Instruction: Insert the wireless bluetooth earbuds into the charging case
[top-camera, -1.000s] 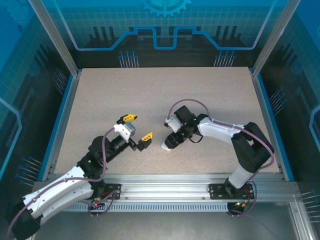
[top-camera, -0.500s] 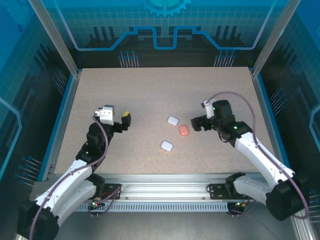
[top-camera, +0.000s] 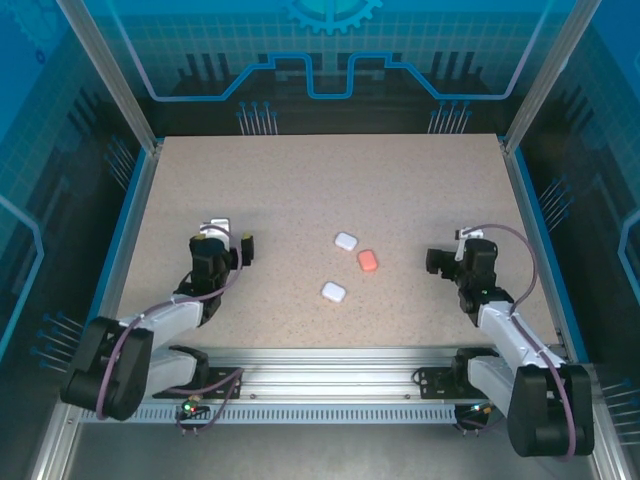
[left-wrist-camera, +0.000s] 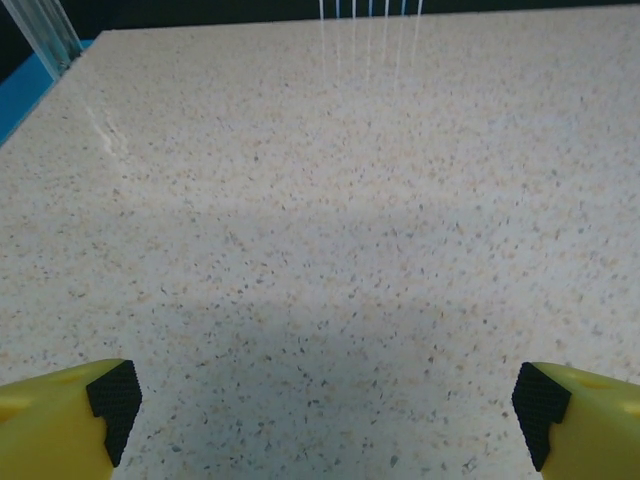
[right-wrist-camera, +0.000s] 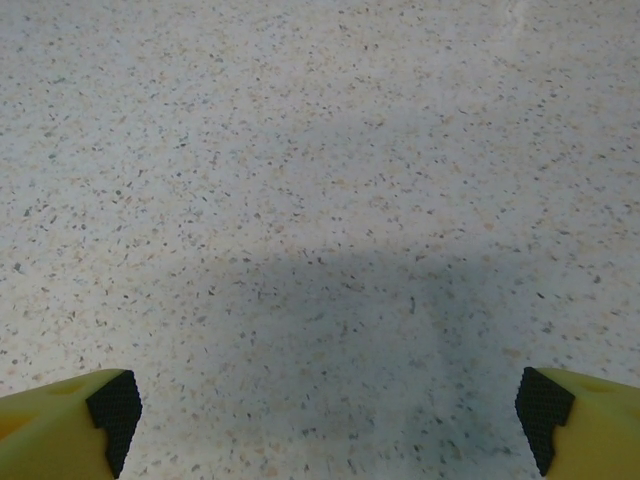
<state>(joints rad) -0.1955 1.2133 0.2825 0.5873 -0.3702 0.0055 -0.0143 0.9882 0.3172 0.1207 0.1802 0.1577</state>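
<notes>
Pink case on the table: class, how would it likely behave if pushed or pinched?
The pink case looks small and pebble-rounded, so probably light: a push would likely slide it across the smooth table rather than tip it. Its curved shell may squirt out of a pinch. It looks like rigid plastic, so unlikely to flex.

Table top (top-camera: 300, 190): pale beige, finely speckled with brown, grey and orange flecks. It has a blue strip (top-camera: 128, 225) along the side edge. Far white case (top-camera: 346, 241) and near white case (top-camera: 333, 291): plain white, no markings. Third case (top-camera: 368, 260): plain salmon-pink. Left gripper (left-wrist-camera: 325, 410): yellow fingers (left-wrist-camera: 50, 425) with black pads (left-wrist-camera: 115, 405). Right gripper (right-wrist-camera: 328, 410): same, yellow fingers (right-wrist-camera: 55, 425) and black pads (right-wrist-camera: 113, 405). Left arm (top-camera: 170, 320) and right arm (top-camera: 505, 330): white shells, black joints. Cable (top-camera: 500, 232): dull purple-grey. Front rail (top-camera: 330, 365): bare silver metal. Back wall (top-camera: 330, 60): translucent blue, with a lighter blue grid and circuit-like lines.
</notes>
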